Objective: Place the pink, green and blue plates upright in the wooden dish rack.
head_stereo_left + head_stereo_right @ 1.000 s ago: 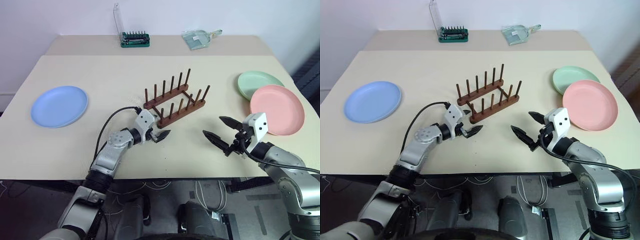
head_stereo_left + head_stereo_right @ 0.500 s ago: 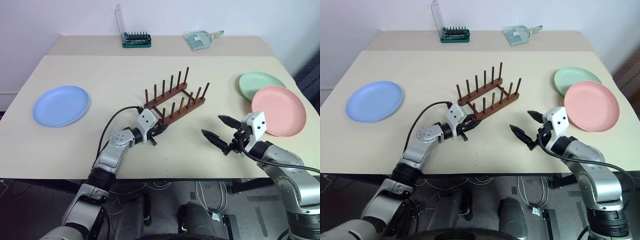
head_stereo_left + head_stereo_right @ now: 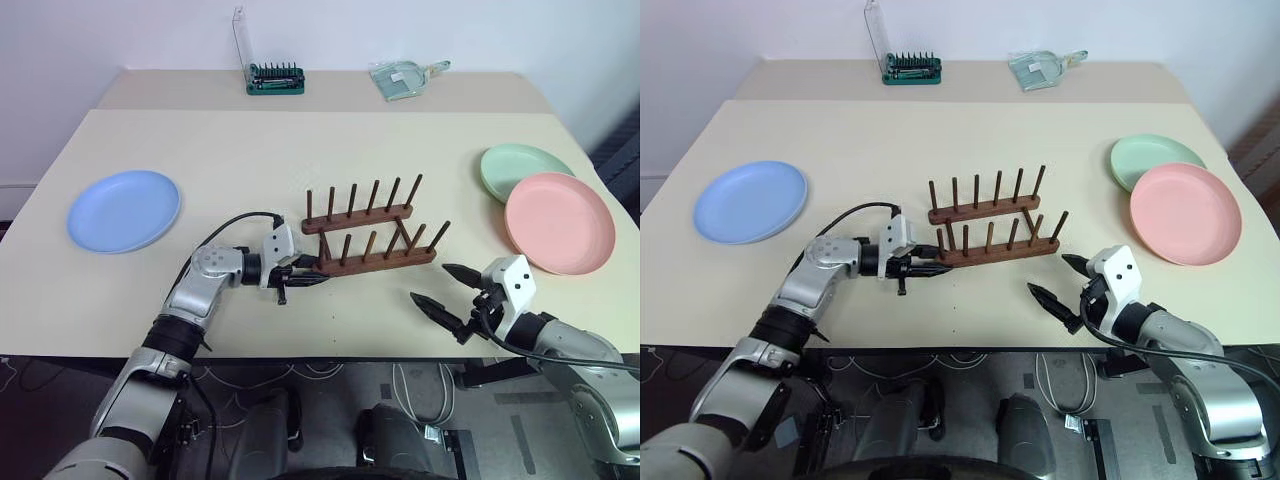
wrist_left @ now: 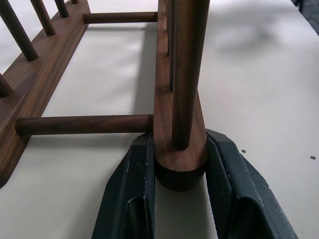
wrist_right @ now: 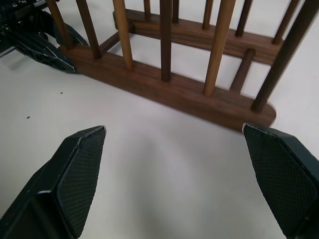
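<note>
right gripper: fingers spread wide, holding nothing, near rail of the rack just beyond its tips.
left gripper: fingers clamped on the end of the rack's near rail.
rack: upright on the table, stretching away from the left fingers.
plates: pink and green beyond the right fingers; blue well apart, far left.

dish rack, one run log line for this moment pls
left gripper: shut on dark brown wooden dish rack rail end | right gripper: open, empty | blue, green, pink plates: flat on table
</note>
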### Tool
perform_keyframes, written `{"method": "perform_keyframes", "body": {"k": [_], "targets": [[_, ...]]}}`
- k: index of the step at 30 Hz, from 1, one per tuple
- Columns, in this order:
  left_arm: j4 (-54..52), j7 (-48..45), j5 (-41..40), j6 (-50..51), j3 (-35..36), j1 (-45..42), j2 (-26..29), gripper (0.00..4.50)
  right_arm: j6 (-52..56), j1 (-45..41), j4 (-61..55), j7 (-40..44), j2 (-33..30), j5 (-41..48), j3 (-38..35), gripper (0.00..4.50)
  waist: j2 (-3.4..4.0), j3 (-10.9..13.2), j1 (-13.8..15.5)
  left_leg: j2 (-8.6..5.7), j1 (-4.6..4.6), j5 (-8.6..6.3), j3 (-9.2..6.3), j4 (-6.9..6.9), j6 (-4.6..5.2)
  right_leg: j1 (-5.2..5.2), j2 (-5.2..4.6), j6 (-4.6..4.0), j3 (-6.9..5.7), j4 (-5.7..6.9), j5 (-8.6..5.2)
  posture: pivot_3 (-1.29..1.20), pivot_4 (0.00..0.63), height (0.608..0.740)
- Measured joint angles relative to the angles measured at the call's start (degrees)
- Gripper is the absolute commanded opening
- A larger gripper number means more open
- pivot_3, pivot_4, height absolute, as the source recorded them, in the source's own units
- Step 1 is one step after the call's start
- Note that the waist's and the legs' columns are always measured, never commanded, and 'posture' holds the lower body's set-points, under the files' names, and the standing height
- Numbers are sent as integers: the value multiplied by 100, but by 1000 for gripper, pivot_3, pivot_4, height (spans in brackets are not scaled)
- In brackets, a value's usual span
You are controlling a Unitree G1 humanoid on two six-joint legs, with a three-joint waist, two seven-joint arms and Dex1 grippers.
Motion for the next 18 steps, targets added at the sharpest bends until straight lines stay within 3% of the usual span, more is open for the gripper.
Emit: {"method": "perform_keyframes", "body": {"k": [12, 18], "targets": [[673, -210, 160, -450, -26, -308, -272, 779, 0, -51, -12, -93, 2, -47, 0, 4500, 0, 0, -4, 0, 0, -1, 0, 5, 3, 2, 0, 0, 0, 1, 0, 0, 150, 736], [787, -265, 161, -414, -25, -336, -278, 3803, 0, -209, -6, -40, -3, -59, 34, 4500, -1, 1, -6, 1, -2, -2, 0, 6, 3, 1, 1, 0, 0, 1, 0, 0, 150, 736]]}}
